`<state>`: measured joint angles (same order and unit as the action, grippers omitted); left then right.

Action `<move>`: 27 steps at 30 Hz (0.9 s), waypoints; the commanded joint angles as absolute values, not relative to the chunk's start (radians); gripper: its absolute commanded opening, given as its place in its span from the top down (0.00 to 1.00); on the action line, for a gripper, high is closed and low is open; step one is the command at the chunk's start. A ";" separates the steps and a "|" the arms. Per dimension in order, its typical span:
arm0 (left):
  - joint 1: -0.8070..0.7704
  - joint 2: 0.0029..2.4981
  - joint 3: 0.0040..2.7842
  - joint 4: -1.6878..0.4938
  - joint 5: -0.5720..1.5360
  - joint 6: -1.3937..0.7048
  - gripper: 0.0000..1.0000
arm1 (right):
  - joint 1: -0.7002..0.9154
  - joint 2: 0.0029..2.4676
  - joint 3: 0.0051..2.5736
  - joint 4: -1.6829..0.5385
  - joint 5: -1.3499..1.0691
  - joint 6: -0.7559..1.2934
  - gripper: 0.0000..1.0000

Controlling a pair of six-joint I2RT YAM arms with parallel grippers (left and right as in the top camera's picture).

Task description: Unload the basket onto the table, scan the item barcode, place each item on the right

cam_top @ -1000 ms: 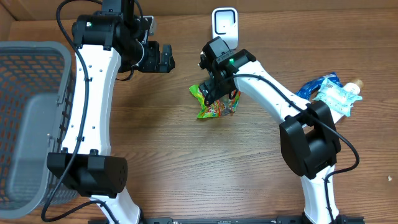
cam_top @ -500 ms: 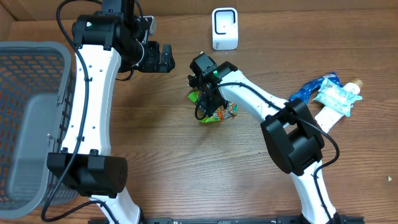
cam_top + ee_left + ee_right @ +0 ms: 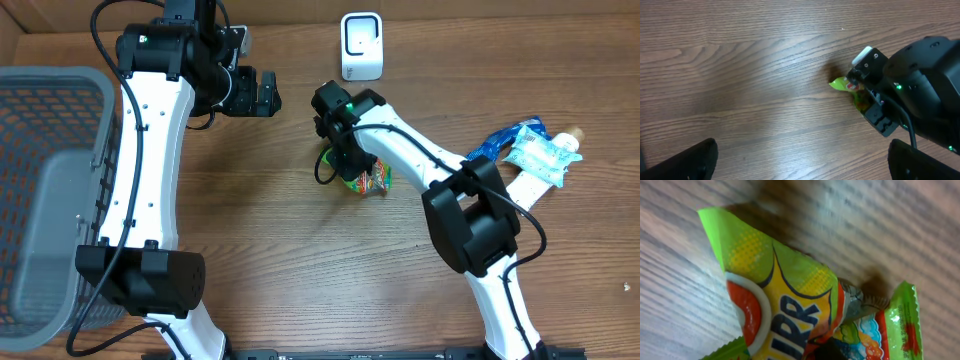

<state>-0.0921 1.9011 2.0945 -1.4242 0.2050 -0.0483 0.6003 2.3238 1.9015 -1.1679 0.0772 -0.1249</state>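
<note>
Wooden desk (image 3: 290, 270) underneath, green snack packet (image 3: 370, 182) pinched in right gripper (image 3: 350, 165) near white scanner (image 3: 361, 45); left gripper (image 3: 263, 94) spread wide, holding nothing.

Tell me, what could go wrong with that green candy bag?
The green crinkly snack packet looks crumpled under the right claw, so it might slip loose when lifted. No barcode shows on the sides in view, so it may end up facing away from the white box-shaped scanner.
</note>
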 commanded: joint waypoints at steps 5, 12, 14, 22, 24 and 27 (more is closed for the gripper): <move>-0.099 1.897 2.111 -1.425 0.202 -0.029 0.00 | 0.490 2.310 2.029 -1.229 -0.507 -0.078 0.96; -0.099 1.897 2.111 -1.425 0.202 -0.029 0.00 | 0.292 2.268 2.020 -1.201 -1.218 -0.085 0.96; -0.099 1.897 2.111 -1.425 0.202 -0.029 0.00 | 0.252 2.268 1.986 -1.200 -1.339 -0.085 0.96; -0.099 1.897 2.111 -1.424 0.202 -0.029 0.00 | 0.221 2.268 1.719 -1.028 -1.449 -0.081 0.94; -0.099 1.897 2.111 -1.425 0.202 -0.029 0.00 | 0.221 2.268 1.691 -1.004 -1.356 -0.074 0.80; -0.099 1.897 2.111 -1.425 0.202 -0.029 0.00 | 0.212 2.259 1.699 -0.996 -1.182 -0.033 0.64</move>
